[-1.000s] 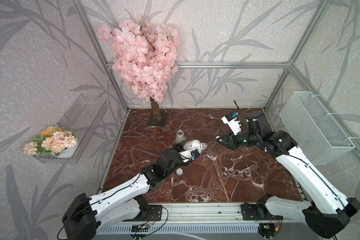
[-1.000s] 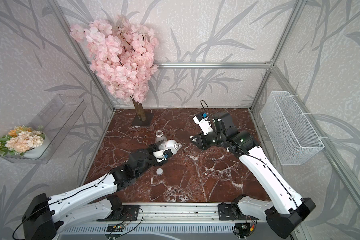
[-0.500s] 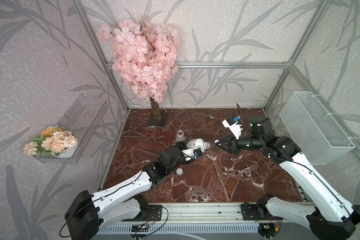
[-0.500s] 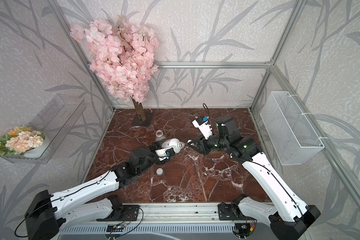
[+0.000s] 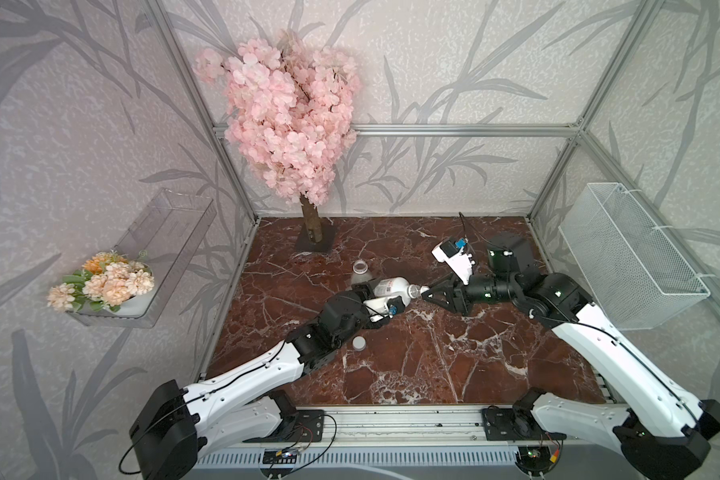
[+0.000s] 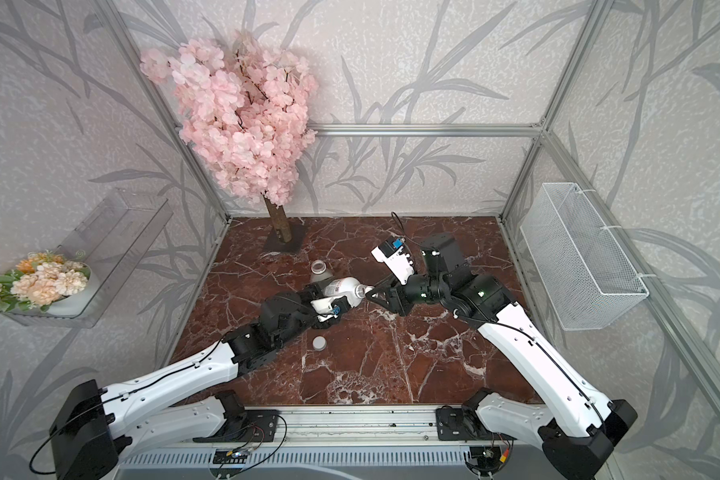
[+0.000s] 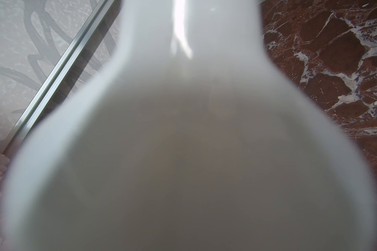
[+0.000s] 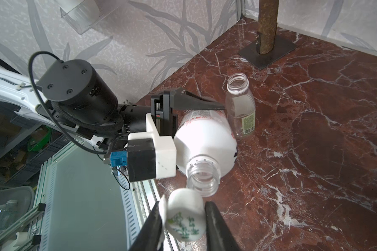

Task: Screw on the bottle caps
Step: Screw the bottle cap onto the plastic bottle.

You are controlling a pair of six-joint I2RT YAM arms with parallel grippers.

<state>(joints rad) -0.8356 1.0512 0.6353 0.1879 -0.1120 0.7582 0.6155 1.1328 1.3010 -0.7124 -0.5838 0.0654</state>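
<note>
While left pincer, half hidden, clamps white bottle, right pincer clamps printed cap

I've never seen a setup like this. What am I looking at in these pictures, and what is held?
This is a robot with two white-and-black arms, each ending in a two-finger gripper. Two pictures look down on the whole scene; two come from cameras on the wrists. The left gripper grips a tilted white-wrapped plastic bottle with an open neck, which fills the left wrist view as a blur. The right gripper pinches a small round white screw cap with green print just before that neck, not yet on it. On the red-brown marble tabletop stand an open clear plastic bottle with a green label and, apart, a plain whitish-grey cap.
</note>
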